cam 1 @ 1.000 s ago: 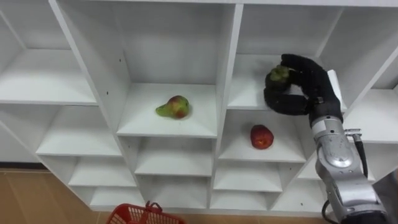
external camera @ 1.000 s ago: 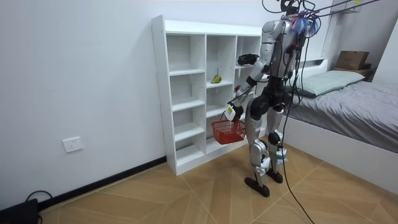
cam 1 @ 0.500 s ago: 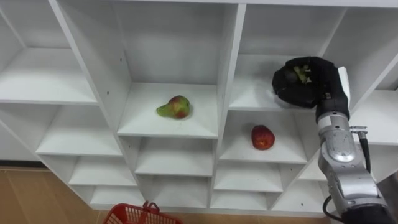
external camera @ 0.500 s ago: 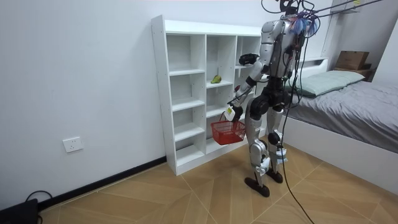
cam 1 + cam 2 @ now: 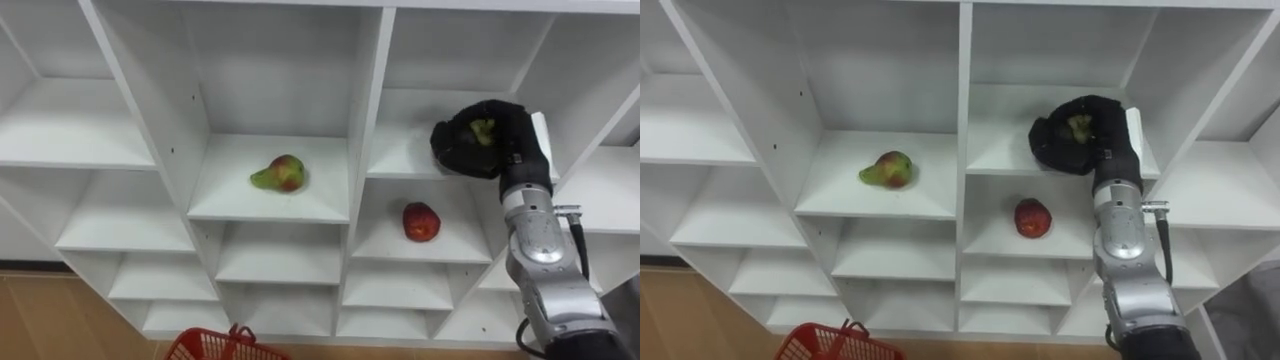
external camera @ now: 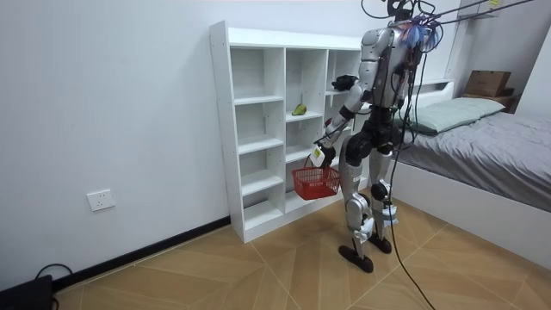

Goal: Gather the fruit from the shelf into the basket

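My right hand (image 5: pixel 468 150) reaches into the upper right cubby of the white closet (image 5: pixel 365 120), shut on a small dark fruit with a green leafy top that shows between its curled fingers. A green-red pear (image 5: pixel 279 173) lies in the middle cubby to the left. A red apple (image 5: pixel 421 221) sits one shelf below my right hand. In the room view my left hand (image 6: pixel 324 146) hangs low in front of the closet and carries the red basket (image 6: pixel 316 182) by its handle. The basket's rim (image 5: pixel 215 347) shows at the bottom edge of the left eye view.
The other cubbies hold nothing. I stand close in front of the closet on a wood floor. A bed (image 6: pixel 482 146) stands behind me at the room view's right, and a wall socket (image 6: pixel 101 200) is at its left.
My right hand's fingers have curled in round the dark fruit, which they only cupped a second ago. The pear, the apple and the basket have not moved.
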